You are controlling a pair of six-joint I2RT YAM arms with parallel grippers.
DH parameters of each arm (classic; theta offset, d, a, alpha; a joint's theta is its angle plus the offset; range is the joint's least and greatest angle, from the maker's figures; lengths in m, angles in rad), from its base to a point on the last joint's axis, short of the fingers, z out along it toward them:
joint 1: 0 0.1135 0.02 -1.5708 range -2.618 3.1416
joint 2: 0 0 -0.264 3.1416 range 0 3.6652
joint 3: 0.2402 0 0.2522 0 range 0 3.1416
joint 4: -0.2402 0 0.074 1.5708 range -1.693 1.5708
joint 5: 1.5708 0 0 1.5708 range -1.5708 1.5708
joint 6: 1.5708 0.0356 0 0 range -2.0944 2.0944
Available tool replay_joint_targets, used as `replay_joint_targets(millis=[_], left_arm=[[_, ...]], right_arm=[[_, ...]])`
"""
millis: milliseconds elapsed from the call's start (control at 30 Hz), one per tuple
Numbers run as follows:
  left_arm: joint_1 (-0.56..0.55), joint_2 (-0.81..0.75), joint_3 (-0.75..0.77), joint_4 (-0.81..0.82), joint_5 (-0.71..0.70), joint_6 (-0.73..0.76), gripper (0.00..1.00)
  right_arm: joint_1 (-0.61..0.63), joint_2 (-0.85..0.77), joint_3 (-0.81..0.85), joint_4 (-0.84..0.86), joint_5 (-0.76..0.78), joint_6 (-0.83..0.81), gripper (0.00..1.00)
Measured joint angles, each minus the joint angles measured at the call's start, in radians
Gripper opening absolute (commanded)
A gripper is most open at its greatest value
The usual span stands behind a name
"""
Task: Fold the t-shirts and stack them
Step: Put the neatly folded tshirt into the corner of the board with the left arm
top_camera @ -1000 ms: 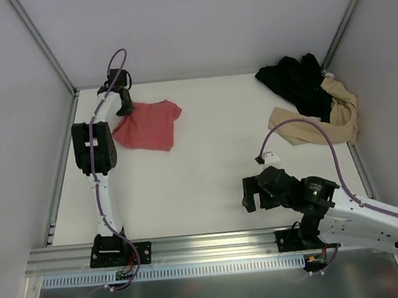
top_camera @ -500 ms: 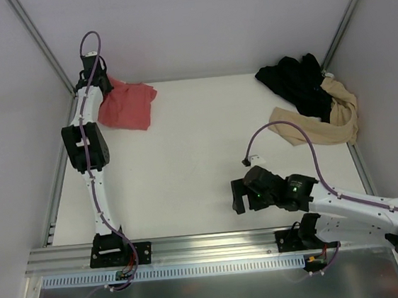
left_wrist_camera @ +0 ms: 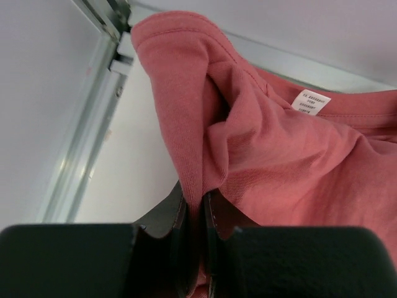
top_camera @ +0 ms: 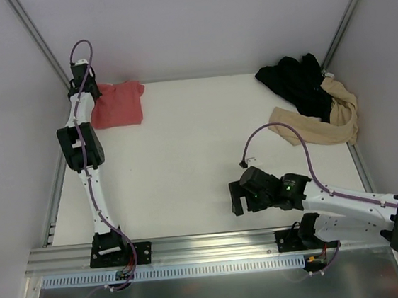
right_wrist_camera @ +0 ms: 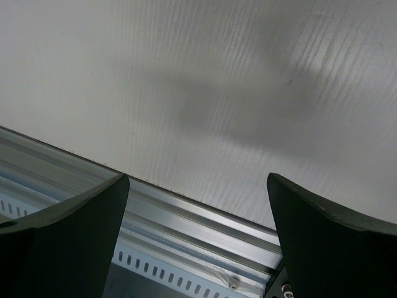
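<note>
1. From overhead, my left gripper [top_camera: 88,95] is way up in the upper left corner of the frame. It's clamped on the left edge of the coral-red t-shirt [top_camera: 117,105]. The shirt lies as a roughly square folded piece on the white table [top_camera: 186,157], right by the back wall.
2. The left wrist cam gives the close-up that the overhead can't. At bottom centre my two fingers [left_wrist_camera: 180,217] are pinched tight on a ridge of the red cloth, and the rest bunches up and off to the right. There's a little white label [left_wrist_camera: 310,102] at upper right, and a metal frame rail [left_wrist_camera: 87,149] runs down the left side.
3. Only the overhead view has the other two. The black t-shirt [top_camera: 295,82] is a crumpled heap at upper right, and the beige t-shirt [top_camera: 325,125] is just below it. They touch and overlap, but I can't tell which one's on top.
4. My right gripper [top_camera: 237,199] sits low, right of centre in the overhead frame, well apart from every shirt. On its own cam the jaws are spread wide. Between them I only see bare tabletop and the slotted aluminium rail [right_wrist_camera: 186,236] along the bottom.
</note>
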Motion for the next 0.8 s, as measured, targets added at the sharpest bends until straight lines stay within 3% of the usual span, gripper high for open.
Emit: replay_joint_targets(millis=[533,567,633,800], left_arm=[[0.019,0.033,0.015,0.124,-0.011,0.119,0.02],[0.022,0.039,0.015,0.126,-0.015,0.122,0.40],[0.027,0.044,0.014,0.133,-0.025,0.133,0.98],[0.039,0.045,-0.012,0.194,-0.079,0.139,0.99]], right_arm=[[-0.001,0.106,0.000,0.026,-0.029,0.009,0.99],[-0.002,0.112,0.000,0.027,-0.031,0.009,0.99],[-0.002,0.121,0.000,0.031,-0.034,0.009,0.99],[-0.005,0.138,0.000,0.049,-0.053,0.009,0.99]])
